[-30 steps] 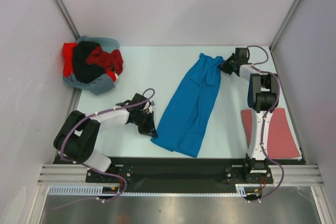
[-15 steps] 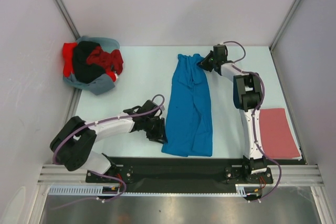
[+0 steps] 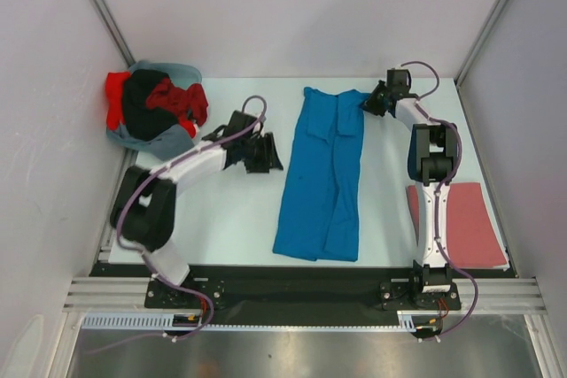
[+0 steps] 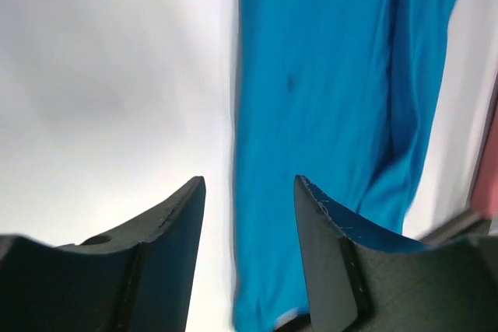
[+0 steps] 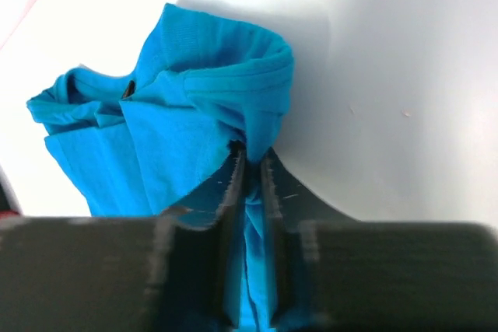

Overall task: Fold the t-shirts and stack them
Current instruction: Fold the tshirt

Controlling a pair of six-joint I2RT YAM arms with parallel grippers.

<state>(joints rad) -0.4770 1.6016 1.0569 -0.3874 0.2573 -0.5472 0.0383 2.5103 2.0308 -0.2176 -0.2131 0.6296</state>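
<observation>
Blue shirt (image 3: 323,179) is lying lengthwise mid-way across the counter (image 3: 226,214), the right gripper (image 3: 370,104) is clamping its far right corner, and the left gripper (image 3: 276,153) is hovering wide and empty near its left edge, likely needing the far left corner for an even fold.

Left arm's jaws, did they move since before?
Yes. The left jaws quit the bright blue cloth t-shirt's near hem, going farther from the black near rail, toward the crumpled heap of shirts.
</observation>
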